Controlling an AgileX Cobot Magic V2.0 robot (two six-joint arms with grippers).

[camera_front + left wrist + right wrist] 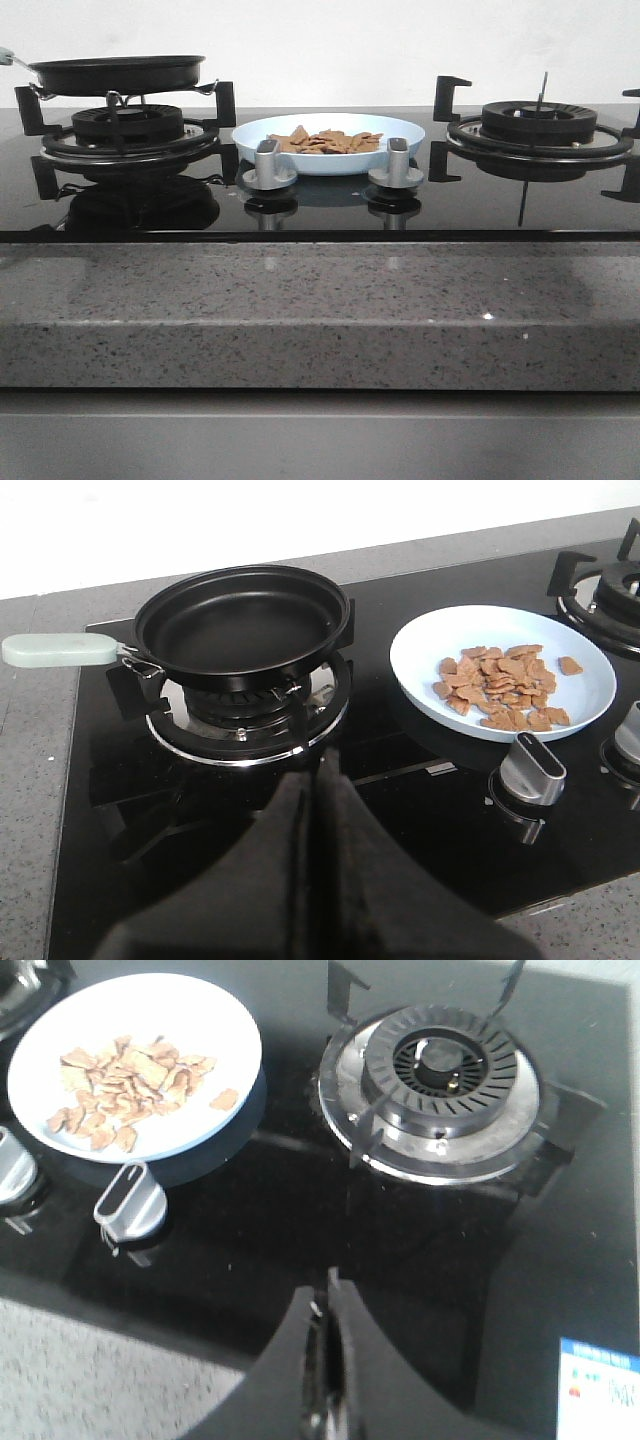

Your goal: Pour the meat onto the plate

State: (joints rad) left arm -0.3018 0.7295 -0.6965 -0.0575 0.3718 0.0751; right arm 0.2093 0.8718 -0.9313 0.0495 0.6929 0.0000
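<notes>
The meat (327,141) (500,685) (125,1085) lies as a loose heap of orange-brown chips on the pale-blue plate (405,133) (420,645) (200,1010), which sits on the black hob between the two burners. The black frying pan (118,73) (240,630) stands empty on the left burner, its pale green handle (55,649) pointing away from the plate. My left gripper (318,770) is shut with nothing in it, hovering short of the pan and burner. My right gripper (327,1290) is shut and empty, above the hob near its front edge. Neither gripper shows in the front view.
Two grey control knobs (268,165) (397,163) stand just in front of the plate. The right burner (540,125) (440,1085) has raised black pan supports. A grey speckled counter edge (320,300) runs along the front of the glass hob.
</notes>
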